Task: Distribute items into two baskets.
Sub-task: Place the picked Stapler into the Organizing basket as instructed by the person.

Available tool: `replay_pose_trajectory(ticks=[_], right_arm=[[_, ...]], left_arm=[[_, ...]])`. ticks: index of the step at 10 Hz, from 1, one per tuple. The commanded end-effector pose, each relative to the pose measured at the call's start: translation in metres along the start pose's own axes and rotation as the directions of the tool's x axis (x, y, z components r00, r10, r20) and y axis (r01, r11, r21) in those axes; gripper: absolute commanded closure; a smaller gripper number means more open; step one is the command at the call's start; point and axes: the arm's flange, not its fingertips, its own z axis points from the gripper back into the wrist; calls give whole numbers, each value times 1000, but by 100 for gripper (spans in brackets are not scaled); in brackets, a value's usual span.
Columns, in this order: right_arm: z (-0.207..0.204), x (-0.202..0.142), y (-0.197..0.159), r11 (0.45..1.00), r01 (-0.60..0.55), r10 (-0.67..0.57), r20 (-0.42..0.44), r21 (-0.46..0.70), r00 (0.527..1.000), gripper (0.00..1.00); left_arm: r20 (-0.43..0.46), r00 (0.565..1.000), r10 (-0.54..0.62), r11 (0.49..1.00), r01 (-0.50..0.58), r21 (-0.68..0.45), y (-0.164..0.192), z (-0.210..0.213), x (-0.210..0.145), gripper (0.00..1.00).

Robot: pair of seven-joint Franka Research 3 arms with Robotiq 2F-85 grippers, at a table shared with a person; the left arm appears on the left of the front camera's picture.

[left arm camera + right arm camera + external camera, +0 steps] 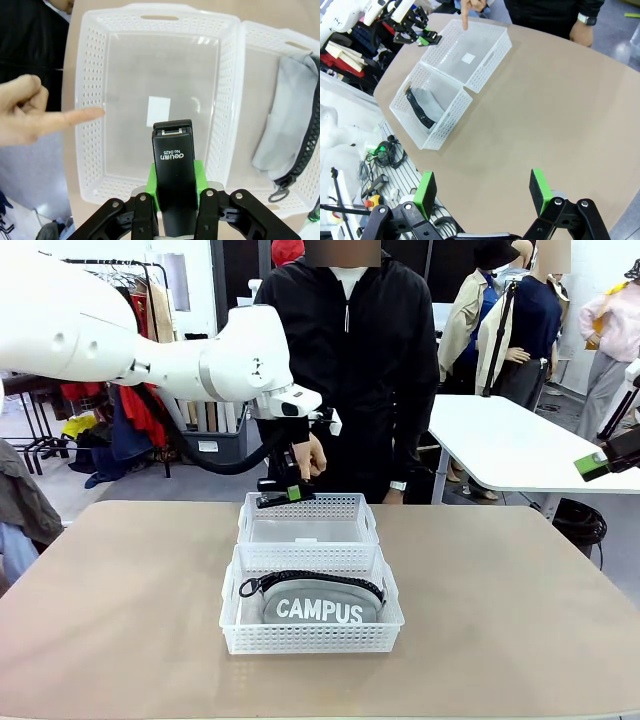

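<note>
My left gripper [286, 494] hangs over the far-left rim of the far basket [310, 508], shut on the black stapler [276, 500]. In the left wrist view the stapler [173, 150] juts out between the green pads [198, 172] above that basket [90, 105], whose floor is bare. The grey "CAMPUS" pouch [312, 604] lies in the near basket [310, 638], also seen as the pouch [290, 115] at the right. My right gripper [482, 192] is open high over the table's right side, holding nothing.
A person stands at the far side; one hand [310, 455] points a finger [75, 117] at the far basket's wall. The two baskets touch end to end at mid-table. Bare tabletop [520, 600] lies on both sides of them.
</note>
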Motion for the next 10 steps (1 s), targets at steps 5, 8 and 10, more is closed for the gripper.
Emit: replay_pose_trajectory(ticks=[5, 8, 10], right_arm=[[0, 2, 1, 1000, -4, 5, 4, -11, 1000, 2], [0, 2, 1, 1000, -4, 5, 4, -11, 1000, 2], [0, 2, 1, 1000, -4, 5, 4, -11, 1000, 2]], left_arm=[[-60, 997, -38, 995, 43, 91, 21, -39, 32, 100], [-50, 993, -108, 992, 111, 54, 20, -59, 37, 100], [-61, 987, -150, 987, 154, 56, 22, -76, 36, 100]])
